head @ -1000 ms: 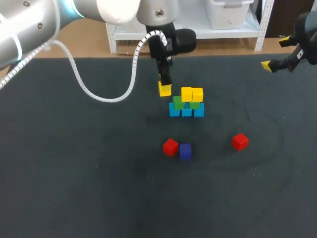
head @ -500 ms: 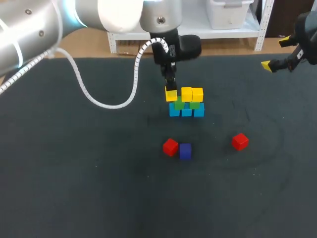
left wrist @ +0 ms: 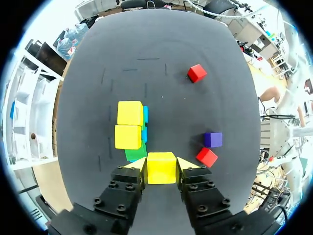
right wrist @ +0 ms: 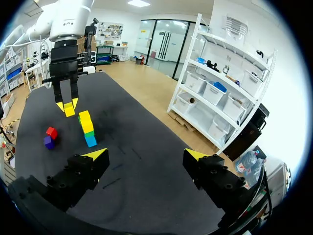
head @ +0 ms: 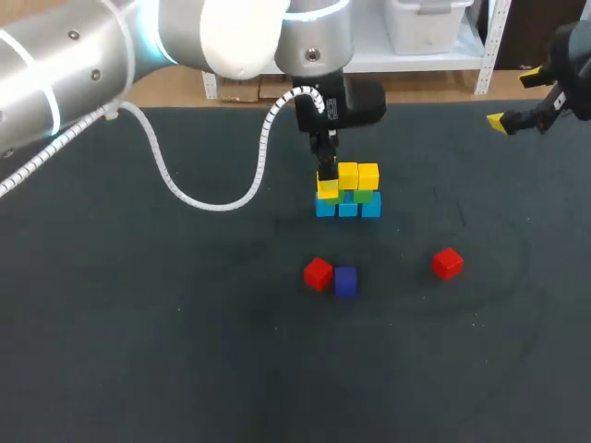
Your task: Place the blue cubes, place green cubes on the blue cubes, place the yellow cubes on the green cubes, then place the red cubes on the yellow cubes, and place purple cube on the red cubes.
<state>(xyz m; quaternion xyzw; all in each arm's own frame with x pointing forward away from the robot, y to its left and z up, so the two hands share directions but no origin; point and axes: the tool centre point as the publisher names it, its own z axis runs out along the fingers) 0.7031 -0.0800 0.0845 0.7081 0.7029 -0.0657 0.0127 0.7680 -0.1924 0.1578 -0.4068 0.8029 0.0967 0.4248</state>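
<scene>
My left gripper [head: 327, 185] is shut on a yellow cube [left wrist: 161, 168] at the left end of the stack. The stack has a row of blue cubes [head: 347, 209], green cubes [head: 363, 196] on them, and two yellow cubes [head: 357, 174] on top. In the left wrist view the free green cube [left wrist: 135, 152] shows just ahead of the held cube; I cannot tell whether they touch. Two red cubes [head: 318, 273] [head: 447, 263] and a purple cube [head: 345, 281] lie on the mat nearer the front. My right gripper [right wrist: 146, 154] stands open and empty, raised at the far right [head: 512, 100].
The dark mat [head: 138, 323] covers the whole table. The left arm's white cable [head: 212, 189] loops down over the mat to the left of the stack. One red cube touches the purple cube [left wrist: 212, 139]; the other red cube [left wrist: 197, 73] lies alone to the right.
My left gripper has carried the yellow cube to the right and down, from beside the stack to its left end, over the green cube. The right arm has not moved.
</scene>
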